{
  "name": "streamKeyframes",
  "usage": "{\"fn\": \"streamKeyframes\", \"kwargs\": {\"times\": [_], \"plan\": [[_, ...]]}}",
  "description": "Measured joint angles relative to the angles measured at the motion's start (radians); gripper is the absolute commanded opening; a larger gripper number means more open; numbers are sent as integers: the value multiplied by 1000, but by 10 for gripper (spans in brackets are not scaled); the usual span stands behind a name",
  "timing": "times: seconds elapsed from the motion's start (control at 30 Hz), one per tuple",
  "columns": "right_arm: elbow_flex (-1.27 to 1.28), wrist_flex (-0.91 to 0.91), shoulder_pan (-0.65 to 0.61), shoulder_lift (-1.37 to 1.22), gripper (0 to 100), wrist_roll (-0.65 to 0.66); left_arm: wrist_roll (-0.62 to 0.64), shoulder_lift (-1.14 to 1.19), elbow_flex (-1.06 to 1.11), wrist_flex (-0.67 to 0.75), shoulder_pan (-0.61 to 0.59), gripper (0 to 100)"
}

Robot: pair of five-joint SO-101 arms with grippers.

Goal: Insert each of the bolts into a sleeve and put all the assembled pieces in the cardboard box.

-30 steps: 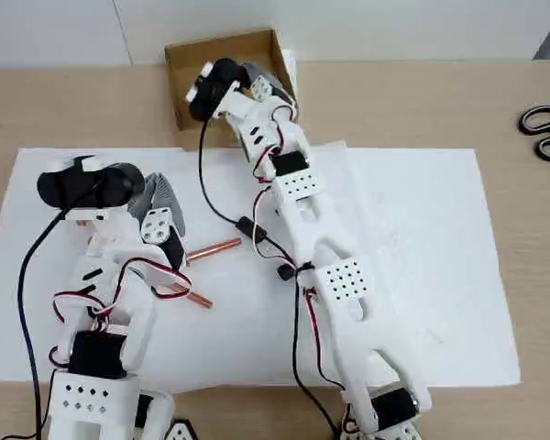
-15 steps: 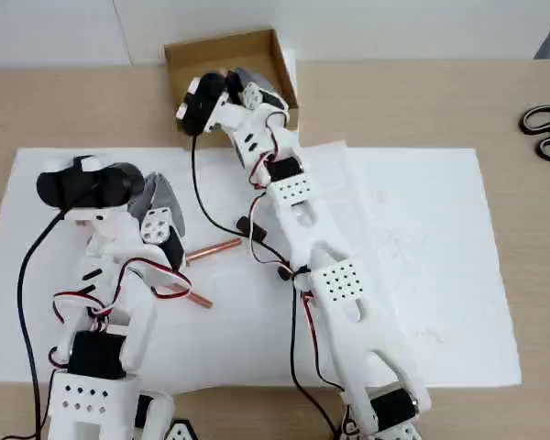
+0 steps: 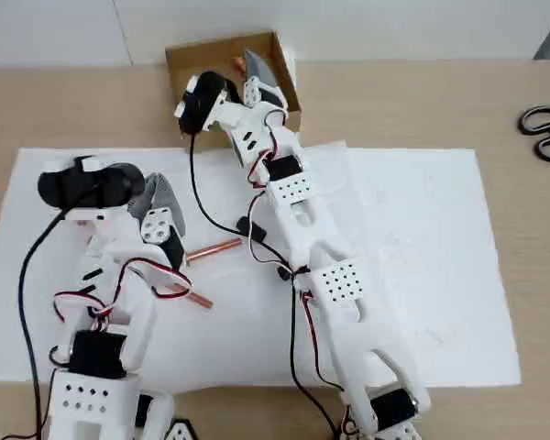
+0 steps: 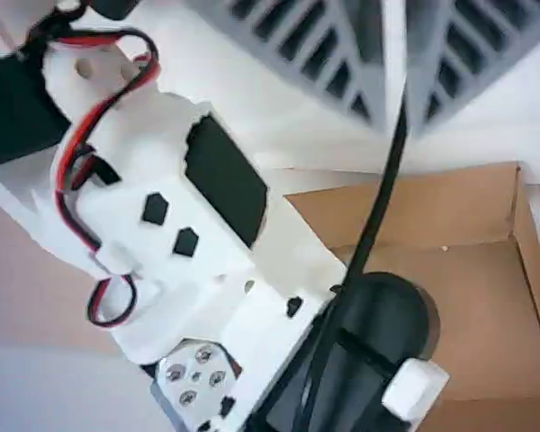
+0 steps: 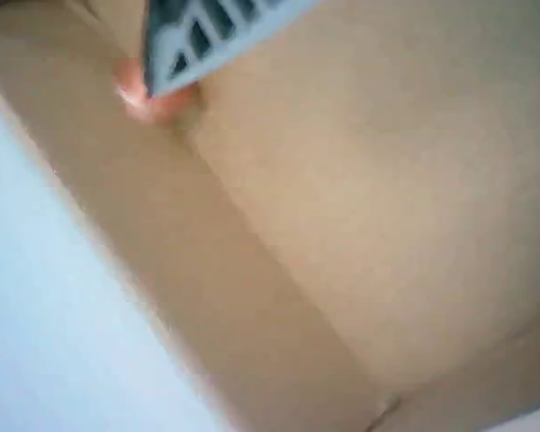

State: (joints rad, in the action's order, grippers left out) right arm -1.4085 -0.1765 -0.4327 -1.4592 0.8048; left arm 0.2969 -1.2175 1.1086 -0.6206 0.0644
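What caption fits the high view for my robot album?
Right gripper hangs over the cardboard box; two copper pieces lie on the white paper beside the left arm.

You'll find nothing legible here: no lettering, number or sign stands on the open brown cardboard box (image 3: 188,60), the white paper sheet (image 3: 422,238) or the wooden worktop (image 3: 394,101).

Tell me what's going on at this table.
The right gripper is down in the cardboard box, with a copper piece at its tip. The left gripper hangs over the white sheet. Two copper pieces lie on the sheet beside the left arm, not yet boxed.
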Motion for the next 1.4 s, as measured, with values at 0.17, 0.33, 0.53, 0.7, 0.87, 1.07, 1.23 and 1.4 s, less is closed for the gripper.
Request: {"fn": "streamKeyframes", "kwargs": {"times": [0.17, 0.33, 0.53, 0.7, 0.87, 1.07, 1.23, 1.4], "plan": [[-178, -209, 31, 2, 226, -2, 0, 0, 0, 0, 0, 6], [-224, -621, 66, 34, 226, -158, 0, 0, 0, 51, 0, 6], [-229, -867, 97, 358, 226, -410, 0, 0, 0, 66, 0, 6], [-241, -1203, 97, 641, 226, -451, 0, 0, 0, 66, 0, 6], [-236, -1488, 101, 827, 226, -471, 0, 0, 0, 66, 0, 6], [-31, -1514, 92, 931, 226, -574, 0, 0, 0, 66, 0, 6], [224, -1516, 28, 997, 226, -605, 0, 0, 0, 66, 0, 6], [474, -1516, -26, 1079, 226, -605, 0, 0, 0, 66, 0, 6]]}}
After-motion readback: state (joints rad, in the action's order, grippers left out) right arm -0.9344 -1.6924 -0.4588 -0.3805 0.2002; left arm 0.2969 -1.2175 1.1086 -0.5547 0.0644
